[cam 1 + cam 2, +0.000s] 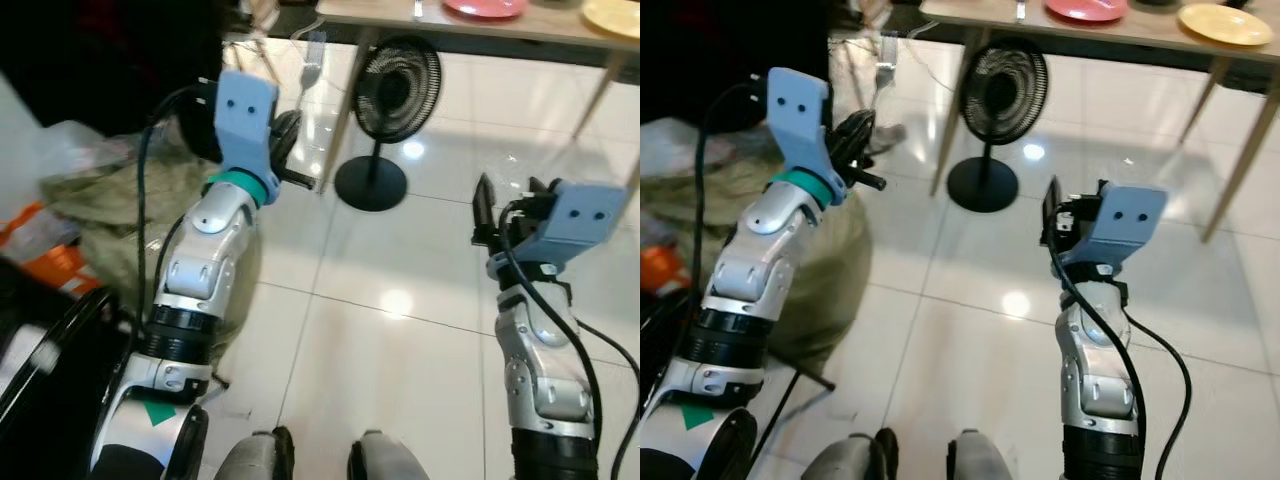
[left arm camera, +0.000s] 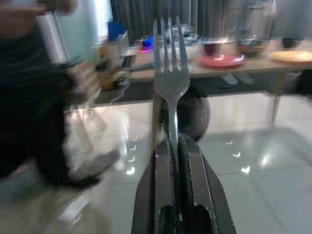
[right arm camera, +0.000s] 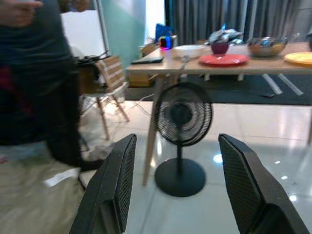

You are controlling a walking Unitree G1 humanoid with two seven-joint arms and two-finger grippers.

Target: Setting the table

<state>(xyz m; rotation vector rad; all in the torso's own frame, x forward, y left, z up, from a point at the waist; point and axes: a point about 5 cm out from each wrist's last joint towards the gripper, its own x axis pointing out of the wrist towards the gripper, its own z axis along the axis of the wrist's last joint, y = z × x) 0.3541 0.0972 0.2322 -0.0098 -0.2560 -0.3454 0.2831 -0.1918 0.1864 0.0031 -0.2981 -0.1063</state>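
1. Left pincer (image 2: 176, 146) is clenched on the handle of a silver metal fork (image 2: 170, 83), tines pointing up and forward; in the head views the arm is raised at the robot's left with the fork's end poking past the blue wrist housing.
2. Right pincer (image 3: 178, 180) is released, its two black fingers spread wide with nothing between them, held out ahead of the robot's right side.
3. Near the robot's left lies a crumpled olive-green cloth heap (image 1: 95, 215) on the glossy white tiled floor (image 1: 400, 300); walking past it calls for a line that keeps the feet clear of the fabric.
4. Further on stands a black pedestal fan (image 1: 385, 120), just to the right of the table leg. I judge it the main obstacle: approach to one side so neither arm nor knee knocks it.
5. Beyond it is the light wooden surface (image 1: 1090, 40), carrying a round red plate (image 3: 224, 59) and a round yellow plate (image 1: 1225, 22), with bowls behind them in the wrist views.
6. The step in hand looks like carrying the fork over. Keep the grip firm and the fork level, then lay it flat just beside a plate, not on it.
7. A person (image 3: 34, 73) stands to the left, blurred; give them room.
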